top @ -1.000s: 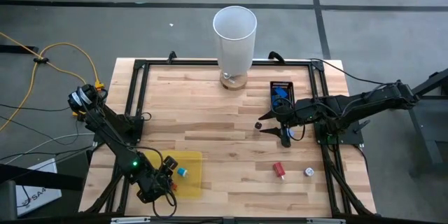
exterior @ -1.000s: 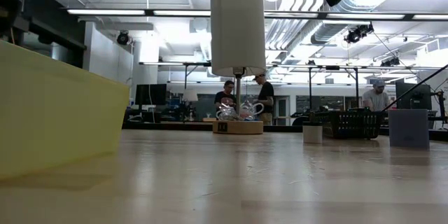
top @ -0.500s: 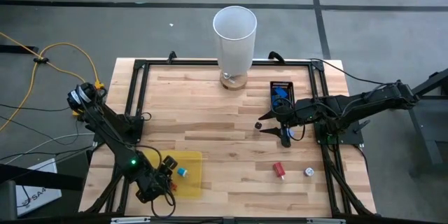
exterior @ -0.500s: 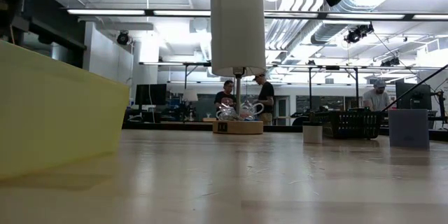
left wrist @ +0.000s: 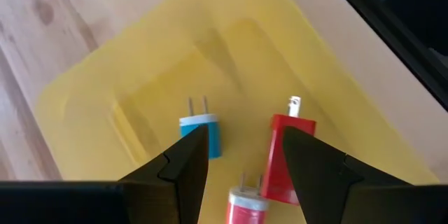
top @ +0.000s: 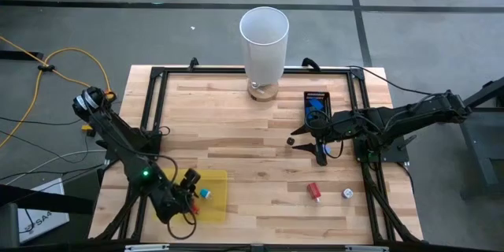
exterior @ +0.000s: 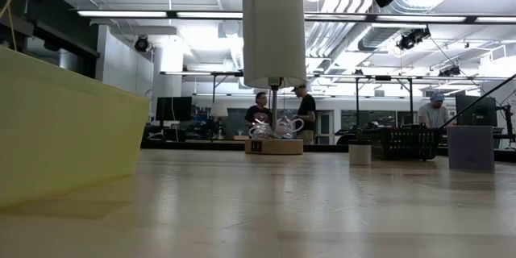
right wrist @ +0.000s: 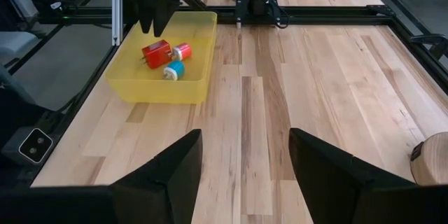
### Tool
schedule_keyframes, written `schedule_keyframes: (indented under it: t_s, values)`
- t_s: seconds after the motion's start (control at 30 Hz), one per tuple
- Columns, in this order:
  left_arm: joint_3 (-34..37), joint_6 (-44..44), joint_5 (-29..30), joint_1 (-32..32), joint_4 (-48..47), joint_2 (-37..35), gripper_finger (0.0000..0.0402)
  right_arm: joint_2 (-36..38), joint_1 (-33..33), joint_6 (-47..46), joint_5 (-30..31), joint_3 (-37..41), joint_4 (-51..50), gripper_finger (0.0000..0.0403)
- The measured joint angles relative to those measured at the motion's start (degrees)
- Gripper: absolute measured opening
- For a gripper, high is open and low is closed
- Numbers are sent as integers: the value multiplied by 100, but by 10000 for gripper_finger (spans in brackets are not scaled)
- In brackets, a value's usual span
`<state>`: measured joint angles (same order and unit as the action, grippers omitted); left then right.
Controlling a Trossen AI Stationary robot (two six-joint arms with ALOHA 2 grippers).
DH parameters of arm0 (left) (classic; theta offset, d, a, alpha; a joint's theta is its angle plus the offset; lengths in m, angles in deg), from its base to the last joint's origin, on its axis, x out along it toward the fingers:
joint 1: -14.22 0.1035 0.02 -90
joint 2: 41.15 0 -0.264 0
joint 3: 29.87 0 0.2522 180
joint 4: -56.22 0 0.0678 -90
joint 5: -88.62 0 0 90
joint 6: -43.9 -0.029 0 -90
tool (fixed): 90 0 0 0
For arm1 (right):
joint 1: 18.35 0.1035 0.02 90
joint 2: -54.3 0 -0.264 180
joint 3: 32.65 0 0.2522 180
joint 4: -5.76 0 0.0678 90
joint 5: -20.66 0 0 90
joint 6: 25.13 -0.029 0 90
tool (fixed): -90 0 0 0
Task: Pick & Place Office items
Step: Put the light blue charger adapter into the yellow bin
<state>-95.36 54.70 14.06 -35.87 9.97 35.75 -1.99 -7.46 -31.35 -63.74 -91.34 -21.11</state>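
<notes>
A yellow tray [top: 211, 197] sits at the table's near left. Three office items lie on its floor: a blue plug [left wrist: 204, 132], a red block plug [left wrist: 290, 155] and a red round plug [left wrist: 244, 206]. My left gripper [left wrist: 245, 140] hangs open above them, with nothing between its fingers; from above the left gripper [top: 190, 186] shows over the tray's left part. My right gripper [top: 304, 141] waits open and raised at the right. A small dark piece [top: 290, 139], a red piece [top: 314, 191] and a whitish round piece [top: 346, 194] lie on the wood.
A tall white cylinder [top: 264, 41] stands on a wooden base at the far middle. A small black tray [top: 316, 104] with blue pieces lies at the far right. A black frame [top: 153, 110] runs around the table top. Bare wood lies in the middle.
My left gripper has risen from the yellow tray and drawn back a little, still open with the same gap. The plugs in the tray have stayed where they were.
</notes>
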Motion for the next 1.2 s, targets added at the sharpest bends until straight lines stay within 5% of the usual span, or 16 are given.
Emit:
schedule_keyframes:
  t_s: [0.43,1.2]
  values:
    - [0,-549,-24,841,519,0,175,0,-1,-1,0,0,0,201]
    - [0,-781,-40,3545,1446,0,175,0,-1,0,0,0,0,201]
